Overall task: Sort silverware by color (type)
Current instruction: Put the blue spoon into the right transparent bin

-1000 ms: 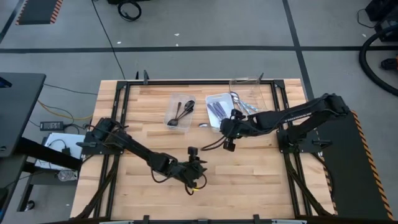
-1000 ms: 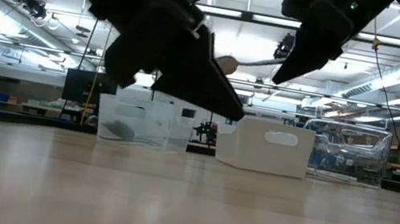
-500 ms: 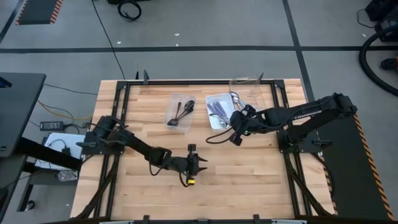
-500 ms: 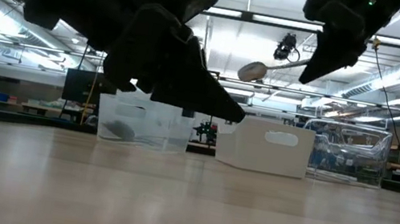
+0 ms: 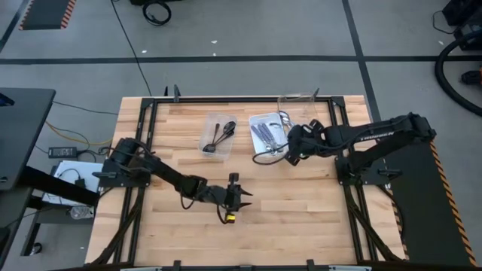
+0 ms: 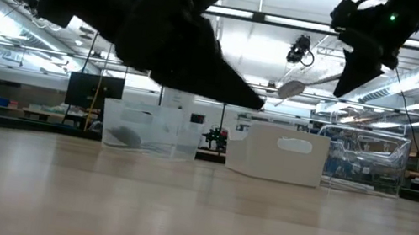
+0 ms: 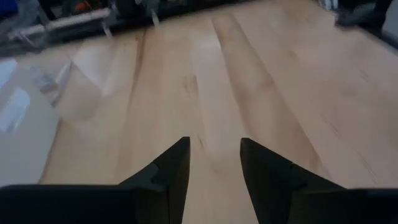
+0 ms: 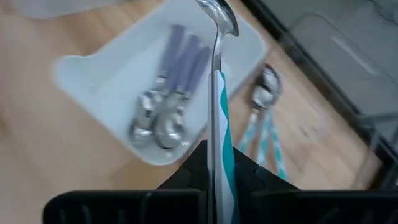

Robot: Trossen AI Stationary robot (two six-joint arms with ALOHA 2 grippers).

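My right gripper (image 5: 290,150) hangs in the air near the white tray (image 5: 256,120) and is shut on a spoon with a teal-and-white striped handle (image 8: 222,118). The spoon's silver bowl (image 6: 292,88) sticks out toward the table's left. The white tray holds purple-handled spoons (image 8: 177,59). Dark spoons (image 5: 219,135) lie in a clear tray to its left. Three teal-handled spoons (image 8: 267,127) lie in the clear tray (image 5: 298,105) beyond the white one. My left gripper (image 5: 238,198) hovers open over bare wood at mid-table. My right gripper pinches the spoon's striped handle (image 8: 224,146) between its two fingers, which lie across it. The spoon is lifted clear and sticks out roughly level, bowl (image 8: 217,12) foremost, over the white tray's near corner. The handle's free end is hidden between the fingers.
The three trays stand in a row at the table's far side, seen side-on in the low view (image 6: 276,153). Bare wooden tabletop (image 5: 301,211) spreads over the near half. A black metal frame (image 5: 226,98) borders the table.
My right gripper has carried the spoon up and toward the table's far right, from the open wood near the white tray's near-left corner toward the white and far clear trays. The spoon has stayed in its hold, bowl pointing left. My left gripper has kept its height.
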